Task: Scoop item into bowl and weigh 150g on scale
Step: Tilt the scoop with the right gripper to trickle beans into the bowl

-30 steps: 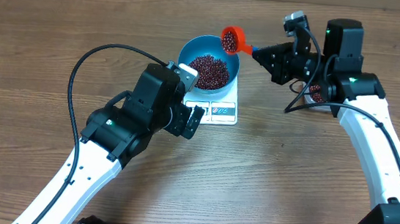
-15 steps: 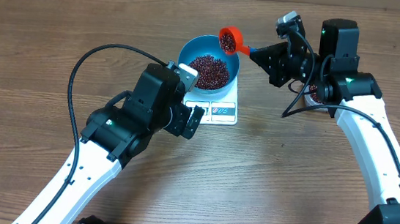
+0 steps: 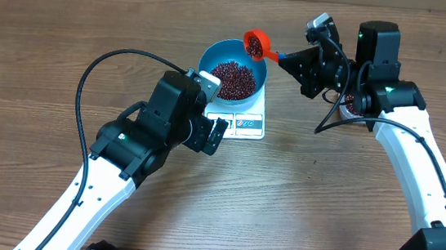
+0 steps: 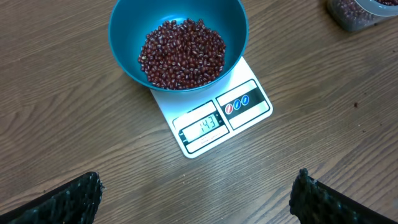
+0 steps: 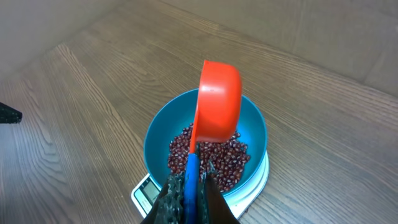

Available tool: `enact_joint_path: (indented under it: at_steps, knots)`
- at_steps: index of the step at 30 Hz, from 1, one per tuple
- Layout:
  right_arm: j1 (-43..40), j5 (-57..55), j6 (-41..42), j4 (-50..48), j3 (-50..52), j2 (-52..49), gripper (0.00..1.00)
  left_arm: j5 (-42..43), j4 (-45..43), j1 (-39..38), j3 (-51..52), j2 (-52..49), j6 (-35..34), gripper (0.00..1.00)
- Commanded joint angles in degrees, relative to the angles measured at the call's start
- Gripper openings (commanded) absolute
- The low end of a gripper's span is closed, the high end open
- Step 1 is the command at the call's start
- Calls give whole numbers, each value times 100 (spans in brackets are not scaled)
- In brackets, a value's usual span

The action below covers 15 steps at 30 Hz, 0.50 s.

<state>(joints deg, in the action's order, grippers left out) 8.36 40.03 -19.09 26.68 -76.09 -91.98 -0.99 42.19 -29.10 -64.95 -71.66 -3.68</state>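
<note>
Tub (image 4: 348, 15) well apart — scoop (image 3: 255, 43) over bowl (image 3: 208, 64).

tabletop (image 3: 50, 43): brown wood grain
scale (image 3: 248, 124): white, flat, centre, toward far side
tub (image 4: 341, 18): clear, right of scale, apart
</note>
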Motion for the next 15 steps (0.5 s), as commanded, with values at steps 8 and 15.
enact_joint_path:
  at_steps: [8,15]
  knots:
    - [28,-15,-490,-28,-85,120,4,81,-2,22,44,-24,26,100]
    - [28,-15,-658,-26,-85,120,4,81,-2,22,44,-24,26,100]
